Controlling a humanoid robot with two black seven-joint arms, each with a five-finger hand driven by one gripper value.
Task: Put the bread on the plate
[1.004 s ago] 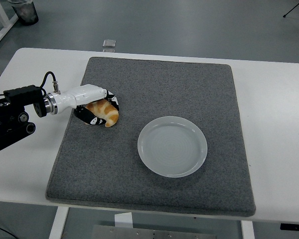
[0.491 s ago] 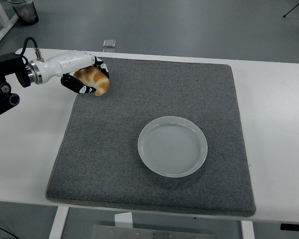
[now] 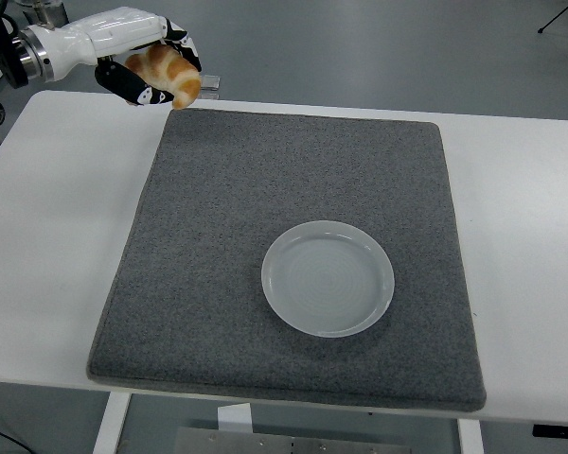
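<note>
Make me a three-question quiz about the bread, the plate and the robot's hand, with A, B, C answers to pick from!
1. Where is the bread?
A. On the plate
B. In the left hand, at the picture's top left
C. Lying on the mat's near edge

2. What colour is the mat?
A. Grey
B. Red
C. Yellow

3. What is on the plate?
A. Nothing
B. The bread
C. A cup

Answers:
1 B: the left hand has its fingers curled round the bread, far from the plate.
2 A: the mat is dark grey on the white table.
3 A: the plate's whole pale surface shows bare.
</note>
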